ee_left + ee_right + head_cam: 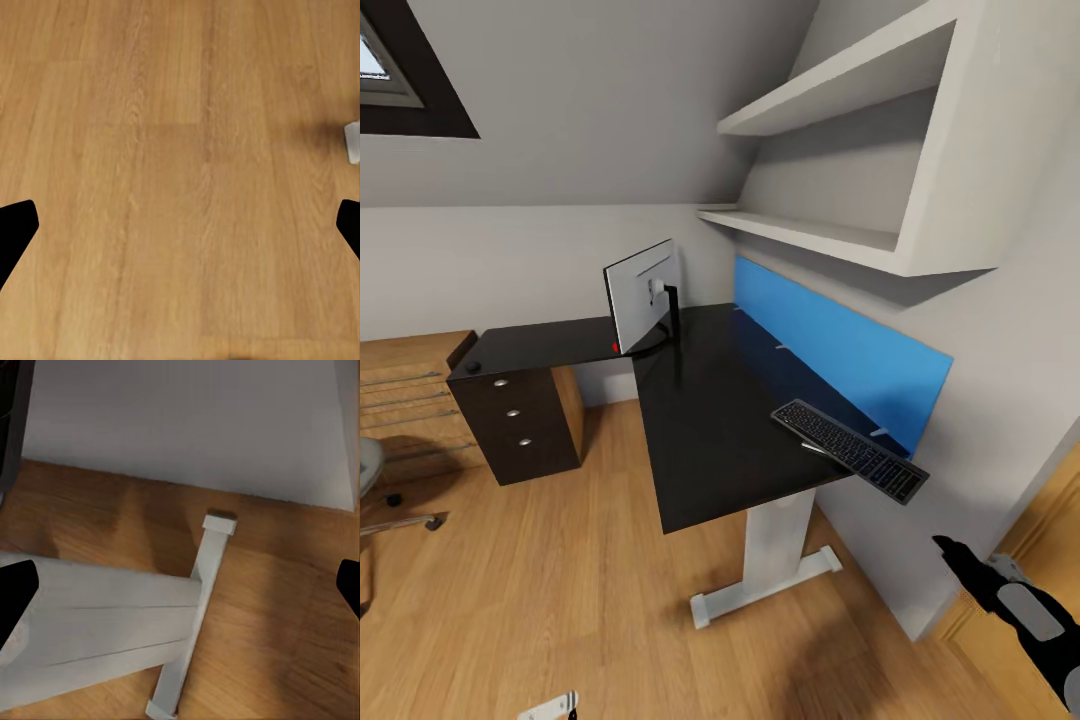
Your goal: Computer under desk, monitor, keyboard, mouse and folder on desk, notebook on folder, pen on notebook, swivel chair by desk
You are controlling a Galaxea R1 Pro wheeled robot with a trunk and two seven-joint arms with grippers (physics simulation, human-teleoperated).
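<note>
The desk (pixel 710 420) has a glossy black L-shaped top, a white leg (pixel 770 550) and a blue back panel (pixel 840 350). The monitor (pixel 644 296) stands at the inner corner with its grey back toward me. At the desk's near right corner lies the keyboard (pixel 850 450), slanted, one end overhanging the edge. A small rounded black thing, perhaps the mouse (pixel 473 367), sits at the far left end. The swivel chair (pixel 368 470) is cut off at the left edge. My right gripper (pixel 952 556) (pixel 180 592) is open, low, right of the desk leg (pixel 97 622). My left gripper (pixel 180 232) is open over the floor.
A dark drawer unit (pixel 520 420) stands under the desk's left end, beside a light oak chest of drawers (pixel 400 400). White shelves (pixel 840 235) jut from the wall above the desk. Wooden floor (pixel 560 560) stretches in front. A door frame (pixel 1050 520) is at right.
</note>
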